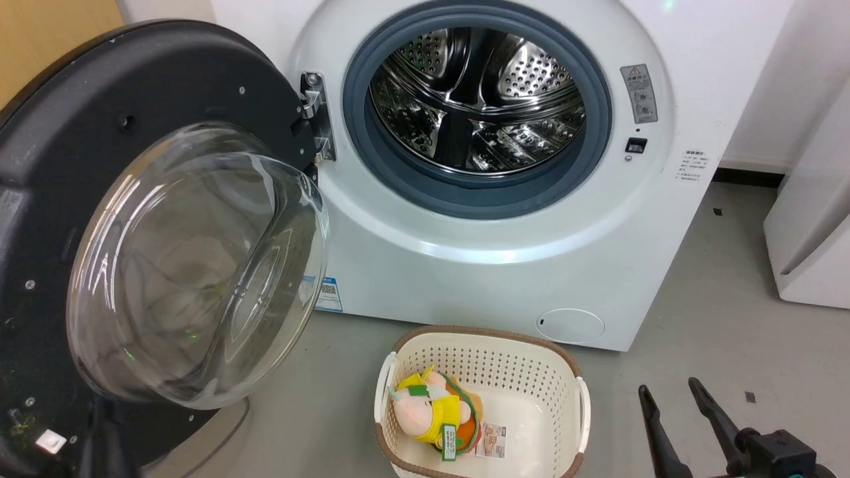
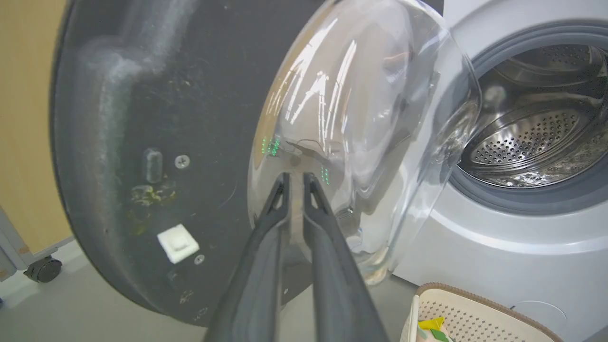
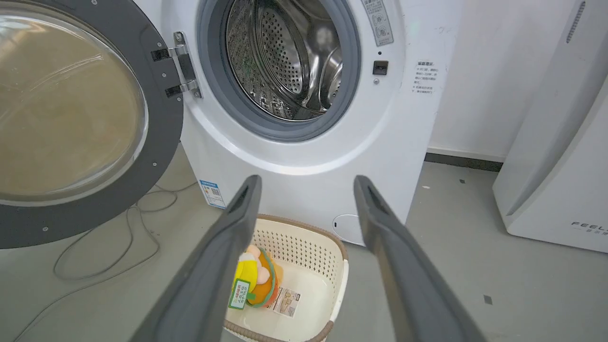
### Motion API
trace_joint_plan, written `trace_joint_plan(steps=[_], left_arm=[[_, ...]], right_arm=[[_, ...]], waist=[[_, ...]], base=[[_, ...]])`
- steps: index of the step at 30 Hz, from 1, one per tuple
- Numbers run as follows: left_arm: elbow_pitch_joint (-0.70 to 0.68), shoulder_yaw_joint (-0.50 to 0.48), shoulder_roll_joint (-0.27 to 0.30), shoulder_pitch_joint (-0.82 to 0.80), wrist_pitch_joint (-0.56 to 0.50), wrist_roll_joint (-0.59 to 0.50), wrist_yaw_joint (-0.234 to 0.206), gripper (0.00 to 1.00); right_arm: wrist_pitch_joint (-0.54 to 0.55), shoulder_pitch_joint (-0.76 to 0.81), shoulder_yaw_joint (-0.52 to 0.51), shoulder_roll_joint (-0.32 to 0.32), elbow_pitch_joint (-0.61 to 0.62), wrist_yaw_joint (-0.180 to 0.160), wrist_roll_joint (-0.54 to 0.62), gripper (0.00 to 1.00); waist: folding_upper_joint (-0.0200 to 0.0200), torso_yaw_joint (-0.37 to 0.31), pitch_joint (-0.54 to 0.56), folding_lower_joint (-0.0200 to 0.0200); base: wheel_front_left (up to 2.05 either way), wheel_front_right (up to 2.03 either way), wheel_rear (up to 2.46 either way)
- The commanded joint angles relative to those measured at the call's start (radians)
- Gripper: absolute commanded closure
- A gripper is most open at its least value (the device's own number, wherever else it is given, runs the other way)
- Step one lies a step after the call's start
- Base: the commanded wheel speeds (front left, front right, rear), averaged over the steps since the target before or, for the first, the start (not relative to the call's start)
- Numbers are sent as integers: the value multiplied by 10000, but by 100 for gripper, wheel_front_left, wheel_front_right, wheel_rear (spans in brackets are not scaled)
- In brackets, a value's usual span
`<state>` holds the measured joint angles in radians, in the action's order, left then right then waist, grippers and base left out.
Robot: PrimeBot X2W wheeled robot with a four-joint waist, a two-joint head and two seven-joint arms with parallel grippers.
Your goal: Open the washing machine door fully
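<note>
- The left claw [image 2: 297, 176] has its two dark fingers drawn almost together, with a thin slit between them and nothing pinched. In the left wrist view the tips sit at the clear glass bowl of the washing machine door [image 2: 190, 95]; I cannot tell whether they touch it.
- The right claw [image 3: 308, 183] is spread wide and empty, low over the floor in front of the washing machine [image 3: 308, 156].
- The door is swung out on its metal hinge [image 1: 315, 116] at the left of the drum opening, its matte inner face and bowl turned towards the robot.
- The left wrist view brings in a small white square patch [image 2: 177, 243] on the door's inner face and a caster [image 2: 43, 269] by the wall.
- The right wrist view brings in a loose cable [image 3: 104, 256] on the floor under the door, and a white appliance [image 3: 546, 180] printed "FEEL", cut off at the edge.
- A cream basket [image 1: 485, 332] holding a yellow plush toy [image 1: 425, 411] stands just before the machine.
- The blue label [image 1: 327, 294] and the grey warning sticker [image 1: 639, 93] are too small to read.
</note>
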<state>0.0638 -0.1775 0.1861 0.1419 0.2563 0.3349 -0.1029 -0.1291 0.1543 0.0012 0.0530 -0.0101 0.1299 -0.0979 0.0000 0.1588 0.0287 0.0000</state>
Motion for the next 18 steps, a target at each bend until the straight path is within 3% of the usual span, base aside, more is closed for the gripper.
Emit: trace_joint_plan(steps=[1,11,18], left_arm=[[-269,159,-163,352,54,-253,-31,0],[-1368,1302,-778,1257,54,-1307,39,0],[-1226,2285,-984,1005,54,-1824,44,0]], right_arm=[[-17,-12,-44,-28,59,8,-19,0],[152,18,-105,-28,321,8,152,0],[306,-7,-49,-28,567,8,322,0]], waist=[[0,-15,31,0],[0,-171,128,0],[0,-823,220,0]], base=[[0,0,0],[0,0,0],[0,0,0]])
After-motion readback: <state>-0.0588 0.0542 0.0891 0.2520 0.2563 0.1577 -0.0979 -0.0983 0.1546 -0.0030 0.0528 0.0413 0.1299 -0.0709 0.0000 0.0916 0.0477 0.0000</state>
